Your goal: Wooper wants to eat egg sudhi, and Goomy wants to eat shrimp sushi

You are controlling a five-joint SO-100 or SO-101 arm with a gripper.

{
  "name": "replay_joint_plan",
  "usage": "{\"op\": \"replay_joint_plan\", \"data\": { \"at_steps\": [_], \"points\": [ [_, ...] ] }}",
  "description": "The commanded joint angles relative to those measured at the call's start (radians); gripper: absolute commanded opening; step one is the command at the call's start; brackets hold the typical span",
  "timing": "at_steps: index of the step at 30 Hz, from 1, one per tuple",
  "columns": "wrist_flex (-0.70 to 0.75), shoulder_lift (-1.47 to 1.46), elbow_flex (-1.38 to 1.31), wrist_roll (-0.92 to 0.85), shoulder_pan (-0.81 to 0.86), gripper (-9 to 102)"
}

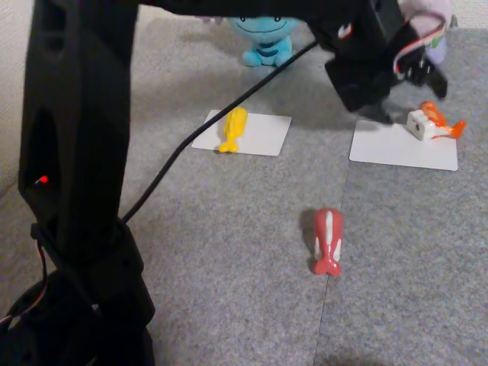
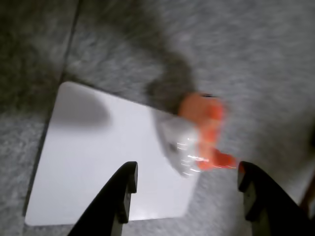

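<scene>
The orange shrimp sushi (image 1: 429, 122) with its white rice block lies on the far edge of the right white card (image 1: 404, 149). My gripper (image 1: 409, 97) hangs open just above and behind it, holding nothing. In the blurred wrist view the shrimp sushi (image 2: 197, 135) sits on the card (image 2: 98, 162) between and ahead of my two black fingers (image 2: 123, 196). The yellow egg sushi (image 1: 232, 128) rests on the left white card (image 1: 259, 136), in front of blue Wooper (image 1: 267, 38). A pale bit of Goomy (image 1: 435, 11) peeks out behind the arm at the top right.
A pink-red sushi piece with a white stripe (image 1: 328, 241) lies on the grey carpet (image 1: 229, 252) in the middle foreground. The arm's black base and upright (image 1: 76, 191) take up the left side, and a black cable (image 1: 198, 130) runs across toward the gripper.
</scene>
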Motion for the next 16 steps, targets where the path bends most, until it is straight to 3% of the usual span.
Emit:
{"op": "replay_joint_plan", "data": {
  "at_steps": [1,9,16],
  "points": [
    [-0.008,0.003,-0.041,-0.014,0.021,24],
    [0.020,0.009,-0.041,-0.032,0.028,24],
    [0.035,0.002,-0.041,-0.038,0.025,15]
  ]
}}
